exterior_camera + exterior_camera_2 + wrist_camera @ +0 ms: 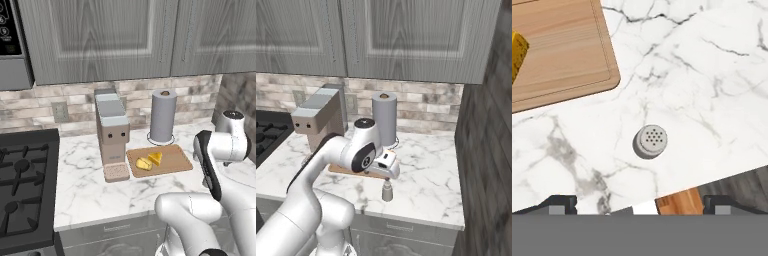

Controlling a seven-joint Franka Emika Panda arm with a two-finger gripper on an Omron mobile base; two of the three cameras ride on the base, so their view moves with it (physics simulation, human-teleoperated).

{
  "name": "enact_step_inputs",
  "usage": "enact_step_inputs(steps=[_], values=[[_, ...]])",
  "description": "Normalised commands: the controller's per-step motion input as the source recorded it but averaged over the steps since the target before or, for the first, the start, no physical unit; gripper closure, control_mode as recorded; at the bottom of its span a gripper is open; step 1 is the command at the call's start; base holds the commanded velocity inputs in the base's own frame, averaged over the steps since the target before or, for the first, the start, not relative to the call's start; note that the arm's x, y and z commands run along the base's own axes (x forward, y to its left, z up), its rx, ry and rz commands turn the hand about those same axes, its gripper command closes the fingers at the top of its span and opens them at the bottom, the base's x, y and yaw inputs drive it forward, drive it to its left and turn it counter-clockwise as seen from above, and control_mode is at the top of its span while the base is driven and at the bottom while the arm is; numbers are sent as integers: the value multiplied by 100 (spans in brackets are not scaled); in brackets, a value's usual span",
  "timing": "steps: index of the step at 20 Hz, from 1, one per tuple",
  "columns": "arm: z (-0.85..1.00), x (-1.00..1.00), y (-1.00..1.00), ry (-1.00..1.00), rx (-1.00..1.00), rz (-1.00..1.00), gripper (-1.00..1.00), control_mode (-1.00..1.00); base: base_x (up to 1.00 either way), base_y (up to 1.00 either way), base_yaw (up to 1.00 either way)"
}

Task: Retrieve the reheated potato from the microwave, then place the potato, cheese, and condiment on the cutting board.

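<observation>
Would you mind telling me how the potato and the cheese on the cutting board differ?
The potato is a rounded, pale-yellow lump; the cheese is a flat-faced, orange-yellow wedge. The potato lies nearer the coffee machine, the cheese nearer the paper towel roll. Both are similar in size and rest side by side on the cutting board.

The pale-yellow potato (pixel 143 164) and orange cheese (pixel 156 158) wedge lie touching at centre frame on the tan cutting board (pixel 175 159). The grey condiment shaker (pixel 650 141) stands upright mid-frame on marble, apart from the board.

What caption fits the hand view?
Open end effector hovering above a shaker on the marble counter, beside the cutting board.
</observation>
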Motion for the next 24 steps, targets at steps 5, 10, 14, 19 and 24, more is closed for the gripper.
enact_step_inputs(steps=[5,10,14,19,24], values=[[-2,0,-21,-2,0,0,-100,-100,0,0,0],[-10,-2,-5,-9,0,0,-100,-100,0,0,0],[-15,-3,4,-6,0,0,-100,-100,0,0,0],[-8,1,0,0,0,0,-100,-100,0,0,0],[-8,14,0,0,0,0,-100,-100,0,0,0]])
